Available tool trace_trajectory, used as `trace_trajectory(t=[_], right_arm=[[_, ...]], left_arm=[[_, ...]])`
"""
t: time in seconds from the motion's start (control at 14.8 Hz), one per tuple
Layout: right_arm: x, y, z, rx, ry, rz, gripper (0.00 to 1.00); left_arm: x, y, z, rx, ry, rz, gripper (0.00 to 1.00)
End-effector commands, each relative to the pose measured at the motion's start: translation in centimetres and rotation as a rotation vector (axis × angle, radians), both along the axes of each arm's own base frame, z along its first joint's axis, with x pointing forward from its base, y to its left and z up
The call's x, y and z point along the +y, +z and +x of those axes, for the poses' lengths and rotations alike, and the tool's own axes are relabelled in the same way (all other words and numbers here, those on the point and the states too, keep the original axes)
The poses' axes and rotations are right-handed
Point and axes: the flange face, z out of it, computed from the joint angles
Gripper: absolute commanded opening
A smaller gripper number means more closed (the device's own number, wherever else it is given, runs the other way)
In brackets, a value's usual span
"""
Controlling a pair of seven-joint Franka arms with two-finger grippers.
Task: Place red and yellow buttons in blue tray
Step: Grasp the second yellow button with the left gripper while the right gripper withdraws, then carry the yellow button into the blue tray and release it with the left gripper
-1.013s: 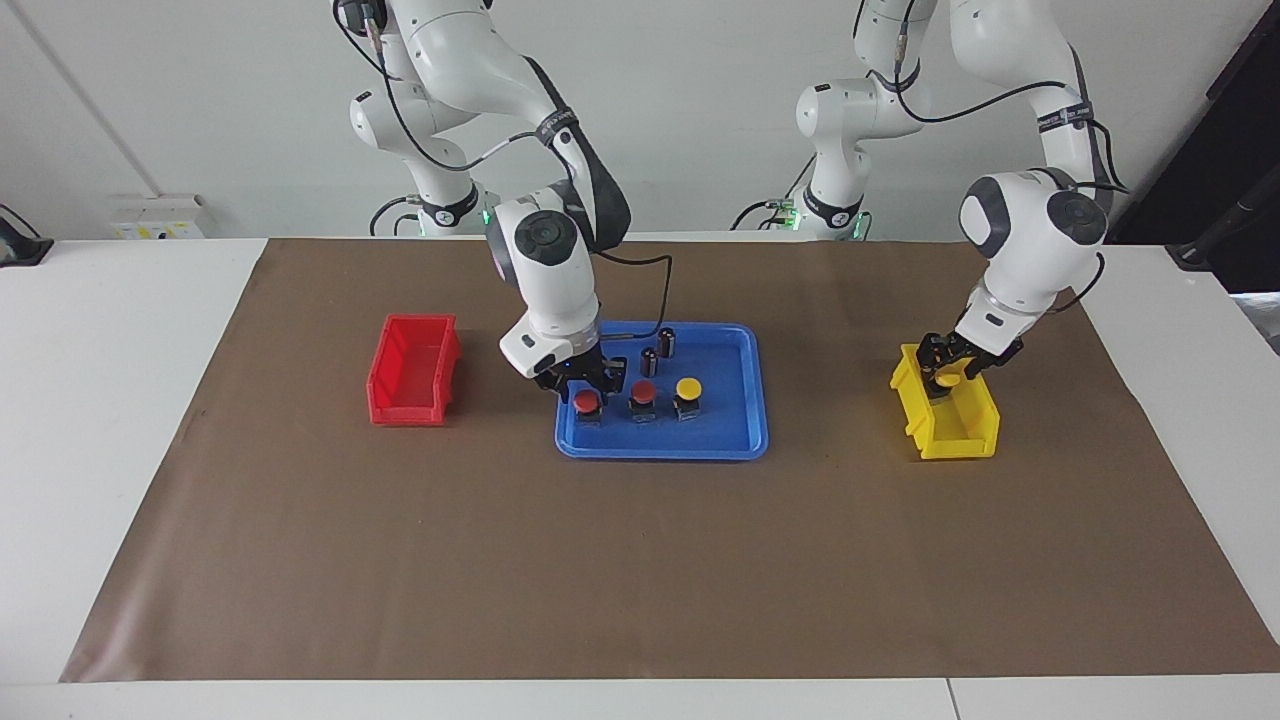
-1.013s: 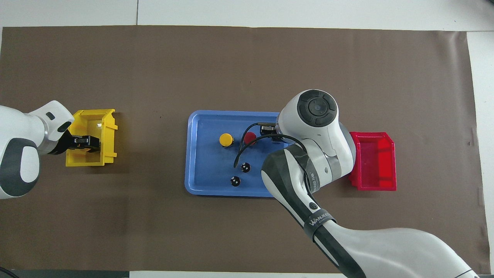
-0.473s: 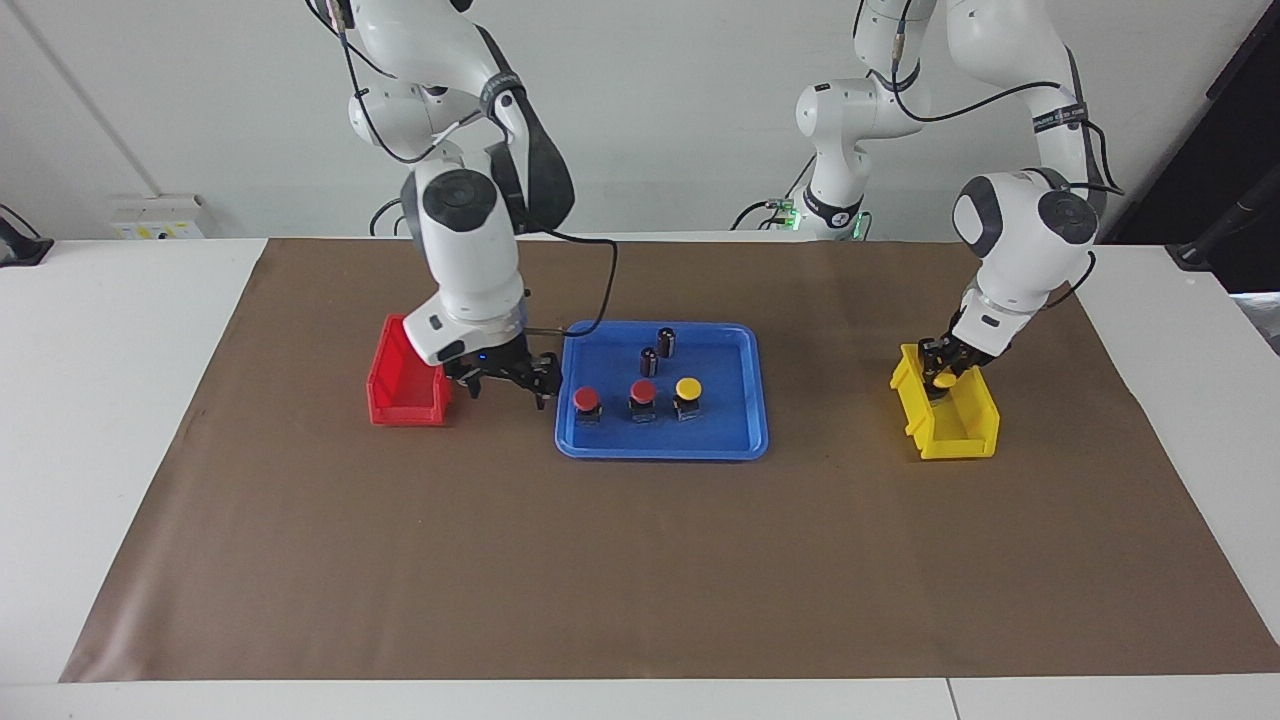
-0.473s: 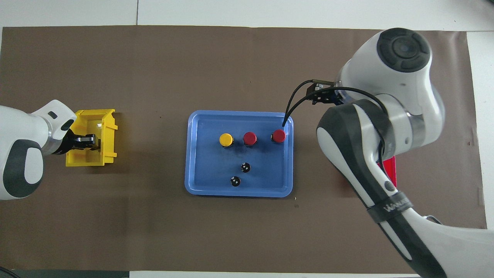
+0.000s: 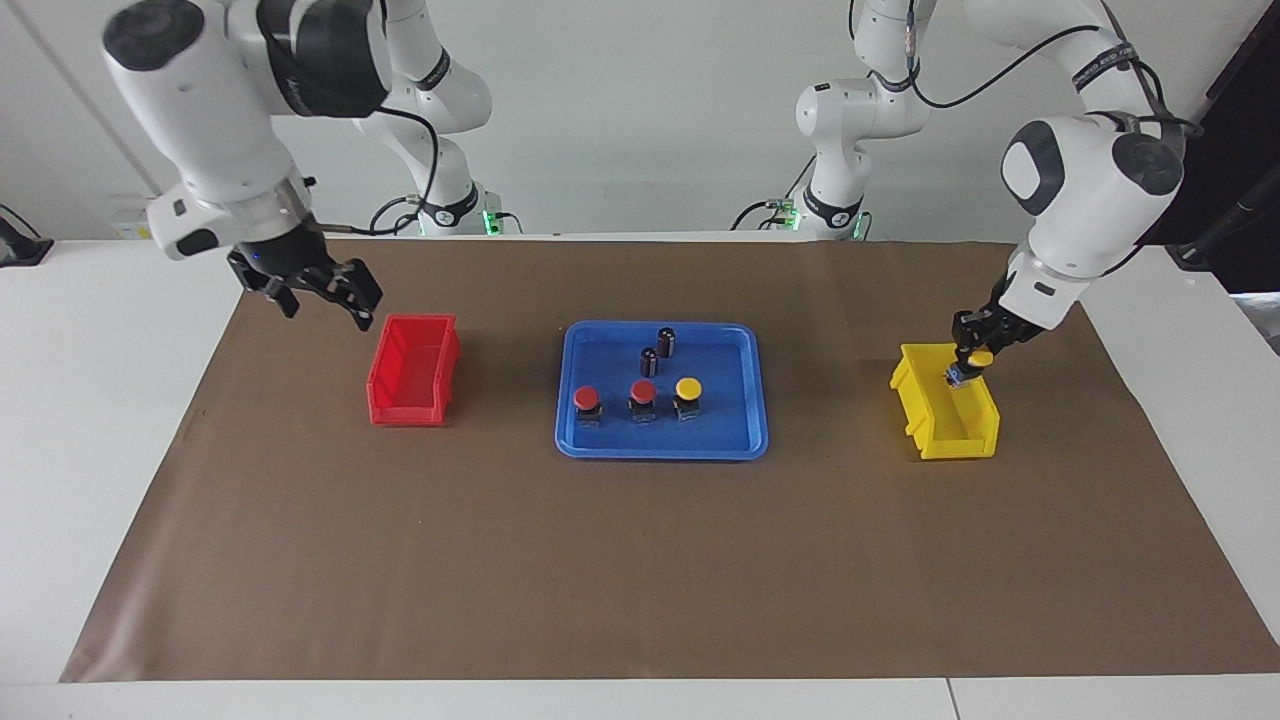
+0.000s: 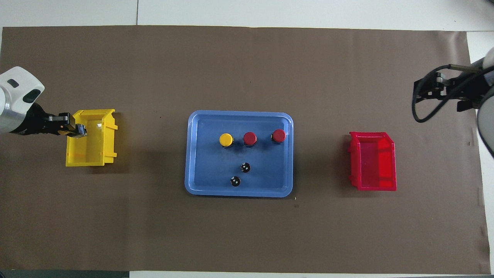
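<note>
The blue tray (image 5: 725, 415) (image 6: 192, 154) lies mid-mat. In it stand two red buttons (image 5: 587, 400) (image 5: 643, 392) (image 6: 278, 135) (image 6: 250, 138) and one yellow button (image 5: 688, 388) (image 6: 226, 139) in a row. My left gripper (image 5: 968, 364) (image 6: 74, 130) is shut on the second yellow button (image 5: 981, 358), held just above the yellow bin (image 5: 950, 425) (image 6: 90, 146). My right gripper (image 5: 322, 298) (image 6: 423, 88) is open and empty, raised over the mat beside the red bin (image 5: 412, 370) (image 6: 372, 161), toward the right arm's end.
Two dark capless cylinders (image 5: 666, 340) (image 5: 649, 361) (image 6: 245, 167) (image 6: 235, 181) stand in the tray, nearer to the robots than the buttons. The red bin holds nothing that I can see. A brown mat (image 5: 640, 560) covers the table.
My right gripper let go of a red button in the tray, rose and swung away past the red bin. My left gripper lifted the yellow button up out of the yellow bin.
</note>
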Motion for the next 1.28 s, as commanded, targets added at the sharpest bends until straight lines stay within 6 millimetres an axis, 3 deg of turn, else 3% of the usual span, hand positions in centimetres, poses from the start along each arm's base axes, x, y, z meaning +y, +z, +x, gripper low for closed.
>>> trace_trajectory(t=[0.0,0.07,0.2,0.34,0.47,1.08,1.15,1.22], right_arm=[[-3.6,1.8,-2.0,0.011,0.041,0.018,1.0],[-5.7,3.6,-3.1,-0.011,0.05,0.035,1.0],[-7.9,5.0,-3.7,-0.028,0.086,0.039,1.0],[-8.5,3.8,-4.1,-0.006,0.078,0.03,1.0],[-8.4,3.4,-4.7,-0.001,0.081,0.031,1.0],[-7.3,2.1,-4.5,0.038,0.103,0.028,1.0],[-7.2,2.1,-4.5,0.038,0.105,0.028,1.0],[-7.1,1.9,-4.4,0.039,0.105,0.028,1.0]], left_arm=[[-8.7,-1.3,-0.6,-0.017,0.028,0.003,0.01],[-11.8,-1.9,-1.2,-0.011,0.017,0.003,0.01],[-18.1,-3.3,-2.6,-0.006,0.029,-0.042,0.01],[-24.2,-5.6,-4.2,-0.008,0.037,-0.056,0.01],[-27.5,-7.4,-5.0,-0.016,0.046,-0.06,0.01],[-30.3,-13.1,-6.1,-0.007,0.081,-0.051,0.02],[-30.3,-13.5,-5.8,-0.012,0.085,-0.054,0.05],[-30.3,-13.5,-5.8,-0.014,0.084,-0.055,0.18]])
